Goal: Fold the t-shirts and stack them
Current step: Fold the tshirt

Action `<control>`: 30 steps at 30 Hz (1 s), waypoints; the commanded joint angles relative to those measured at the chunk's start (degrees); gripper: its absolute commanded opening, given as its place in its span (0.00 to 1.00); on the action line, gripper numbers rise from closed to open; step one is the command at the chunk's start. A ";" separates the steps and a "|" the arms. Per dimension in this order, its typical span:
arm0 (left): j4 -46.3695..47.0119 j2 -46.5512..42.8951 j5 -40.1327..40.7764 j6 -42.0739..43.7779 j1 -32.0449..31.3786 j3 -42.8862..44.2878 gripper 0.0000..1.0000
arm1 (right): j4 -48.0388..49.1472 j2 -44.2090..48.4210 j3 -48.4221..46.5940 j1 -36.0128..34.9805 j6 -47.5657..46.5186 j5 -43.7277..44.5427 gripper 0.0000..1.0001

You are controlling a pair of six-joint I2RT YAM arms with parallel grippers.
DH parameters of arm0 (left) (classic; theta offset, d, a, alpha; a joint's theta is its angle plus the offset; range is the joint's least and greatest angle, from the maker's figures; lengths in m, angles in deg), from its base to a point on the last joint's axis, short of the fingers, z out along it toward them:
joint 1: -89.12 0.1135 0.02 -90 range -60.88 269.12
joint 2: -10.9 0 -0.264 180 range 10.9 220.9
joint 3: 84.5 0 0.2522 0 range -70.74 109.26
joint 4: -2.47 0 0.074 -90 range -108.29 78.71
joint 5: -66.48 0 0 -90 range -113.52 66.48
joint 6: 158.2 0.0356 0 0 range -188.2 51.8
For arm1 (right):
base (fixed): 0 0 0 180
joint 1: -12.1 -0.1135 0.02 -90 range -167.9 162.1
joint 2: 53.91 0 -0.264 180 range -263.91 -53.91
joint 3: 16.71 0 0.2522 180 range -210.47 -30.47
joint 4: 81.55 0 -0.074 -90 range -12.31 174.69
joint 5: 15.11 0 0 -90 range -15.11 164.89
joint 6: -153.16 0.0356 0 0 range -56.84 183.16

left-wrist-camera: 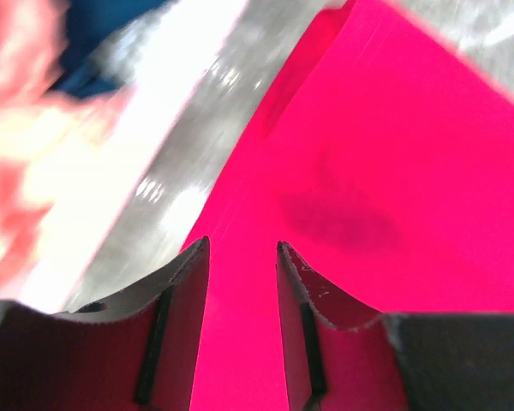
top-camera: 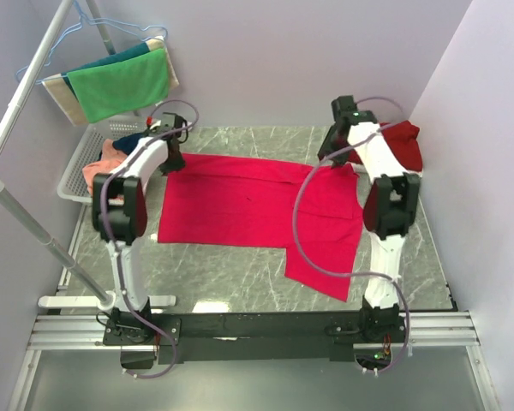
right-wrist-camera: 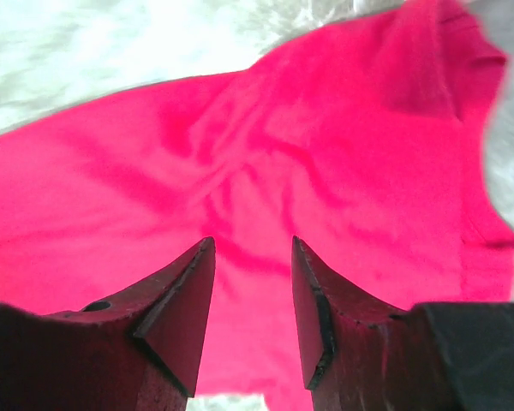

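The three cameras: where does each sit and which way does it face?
Top external: high behind the robot, looking down on the pinkish-red t-shirt, left arm and right arm.
Left wrist: on the left arm, looking past the open left gripper at the shirt's edge.
Right wrist: on the right arm, past the open right gripper at wrinkled shirt.
All share that shirt.

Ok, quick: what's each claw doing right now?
Left claw: open, holding nothing, over the pink shirt.
Right claw: open, holding nothing, over the same shirt.
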 commanded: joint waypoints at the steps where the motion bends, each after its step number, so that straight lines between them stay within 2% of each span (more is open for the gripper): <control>1: 1.11 -13.48 0.14 -1.41 -0.06 -11.28 0.42 | 2.87 11.93 8.14 0.41 -0.20 0.09 0.48; 5: 2.51 -20.53 -4.33 -6.41 0.56 -27.52 0.41 | 5.50 16.61 15.63 0.15 0.16 -1.84 0.48; 11: 4.80 -28.53 -6.89 -12.39 1.35 -39.42 0.44 | 6.21 19.86 22.23 -0.20 -0.37 -1.85 0.48; 18: 2.78 -31.43 -5.75 -14.69 2.67 -43.12 0.59 | 7.09 22.59 28.73 -1.34 0.33 -1.76 0.47; 21: 1.99 -32.76 -5.92 -15.65 2.93 -45.23 0.60 | 7.35 23.47 30.67 -1.70 0.59 -1.41 0.47; 30: 2.95 -34.52 -7.42 -16.36 3.02 -51.30 0.53 | 6.39 25.22 34.10 -2.40 1.21 -0.44 0.47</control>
